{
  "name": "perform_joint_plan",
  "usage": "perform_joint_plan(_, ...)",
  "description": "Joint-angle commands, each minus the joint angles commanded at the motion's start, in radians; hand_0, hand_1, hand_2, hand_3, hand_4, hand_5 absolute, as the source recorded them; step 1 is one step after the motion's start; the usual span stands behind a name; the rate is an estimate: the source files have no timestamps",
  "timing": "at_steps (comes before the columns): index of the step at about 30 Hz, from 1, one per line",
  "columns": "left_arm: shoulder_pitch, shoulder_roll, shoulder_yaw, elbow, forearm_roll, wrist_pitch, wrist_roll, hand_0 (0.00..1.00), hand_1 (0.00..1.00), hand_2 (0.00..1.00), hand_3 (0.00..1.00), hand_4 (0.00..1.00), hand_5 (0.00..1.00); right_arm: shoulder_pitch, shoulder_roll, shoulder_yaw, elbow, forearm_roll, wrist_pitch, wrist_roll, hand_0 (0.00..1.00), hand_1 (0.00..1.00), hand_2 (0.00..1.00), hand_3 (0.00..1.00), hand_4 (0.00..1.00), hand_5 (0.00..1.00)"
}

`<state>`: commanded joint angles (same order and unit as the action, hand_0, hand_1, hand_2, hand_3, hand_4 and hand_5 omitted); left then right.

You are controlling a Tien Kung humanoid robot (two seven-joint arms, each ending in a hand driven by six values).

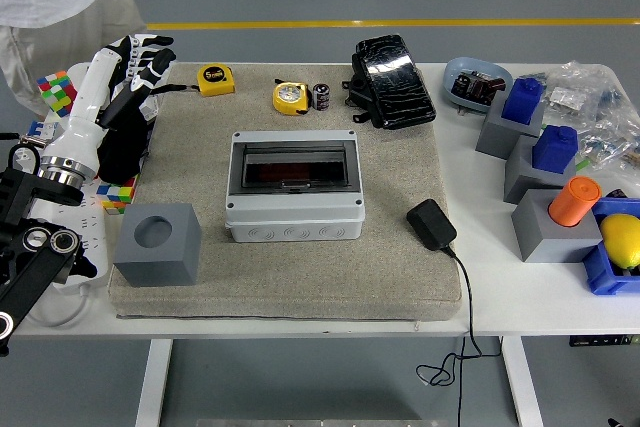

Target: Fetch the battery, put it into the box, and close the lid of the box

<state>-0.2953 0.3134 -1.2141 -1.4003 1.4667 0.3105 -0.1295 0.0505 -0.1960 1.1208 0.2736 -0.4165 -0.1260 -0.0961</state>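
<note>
Well right of spread fingers (150, 52): battery (321, 96), box (293, 184).

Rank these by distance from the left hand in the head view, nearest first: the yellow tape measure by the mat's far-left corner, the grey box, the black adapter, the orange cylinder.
From the left hand:
1. Yellow tape measure, just to its right at the mat's far edge.
2. Grey box, mid-mat.
3. Black adapter, right of the box.
4. Orange cylinder, far right on a grey block.

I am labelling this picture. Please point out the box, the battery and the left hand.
box (293, 215): head view, front wall.
battery (321, 96): head view, its side.
left hand (138, 60): head view, middle of the hand.
</note>
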Motion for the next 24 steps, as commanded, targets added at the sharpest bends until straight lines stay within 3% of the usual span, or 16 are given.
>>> perform_joint_plan(24, 0.013, -0.019, -0.054, 0.010, 0.016, -0.016, 0.018, 0.524, 0.667, 0.664, 0.705, 0.998, 0.994, -0.001, -0.003, 0.003, 0.000, 0.000, -0.001, -0.001, 0.640, 0.647, 0.652, 0.531, 0.942, 0.376)
